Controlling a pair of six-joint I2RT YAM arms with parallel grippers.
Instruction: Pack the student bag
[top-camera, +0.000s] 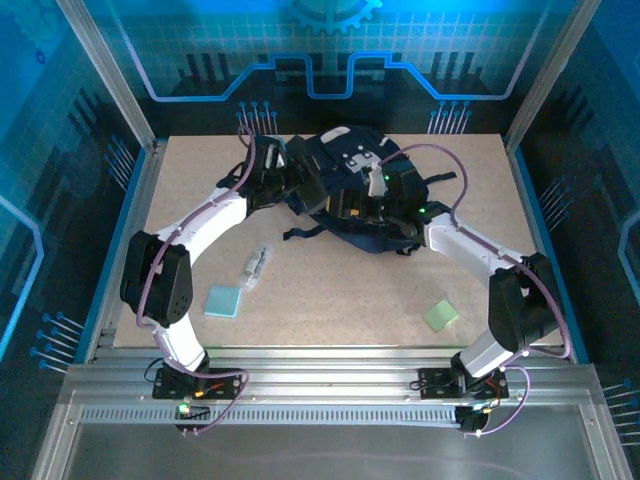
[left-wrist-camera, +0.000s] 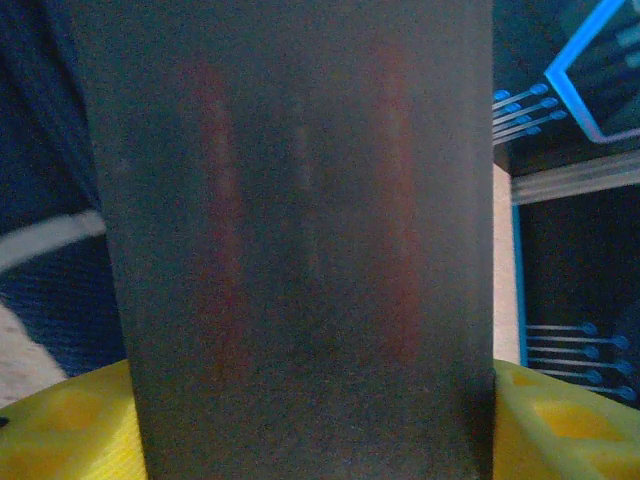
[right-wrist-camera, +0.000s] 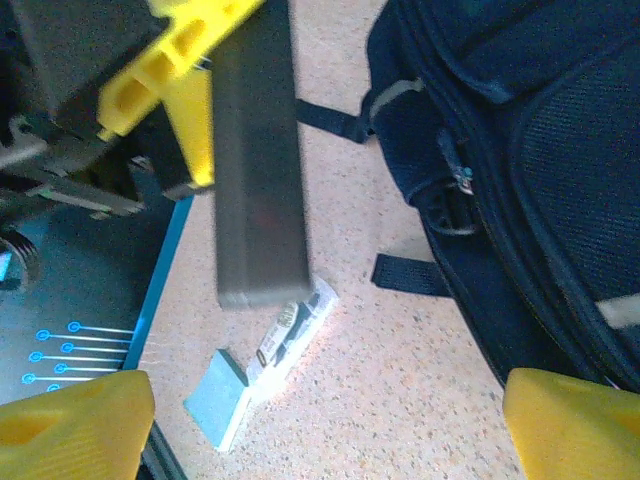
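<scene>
On the speckled tabletop (top-camera: 350, 300) you see a light blue pad (top-camera: 224, 300) at near left, a clear packet (top-camera: 257, 265) just beside it, and a green pad (top-camera: 440, 315) at near right. A dark rectangular case (right-wrist-camera: 258, 180) is raised above the tabletop, tilted.

Black case (left-wrist-camera: 300, 250): clamped between the left claw (left-wrist-camera: 310, 445) fingers (left-wrist-camera: 60, 430); smooth, matt, dark grey-black face with faint reddish streaks.
Left claw fingers: yellow plastic, matt, with moulded recesses.
Right claw (right-wrist-camera: 320, 430) fingers (right-wrist-camera: 75, 425): yellow plastic, matt, slightly grainy.
Student bag (right-wrist-camera: 520, 150): ahead and to one side of the right claw; navy woven cloth, matt, with an open-mesh panel, flat webbing straps and a shiny zip ring (right-wrist-camera: 455, 215).
Table (right-wrist-camera: 400, 380): under the right claw; beige speckled board, matt, fine-grained.
Packet (right-wrist-camera: 293, 335): just ahead of the right claw; clear glossy film.
Blue pad (right-wrist-camera: 222, 395): touching the packet; matt, paper-like.
</scene>
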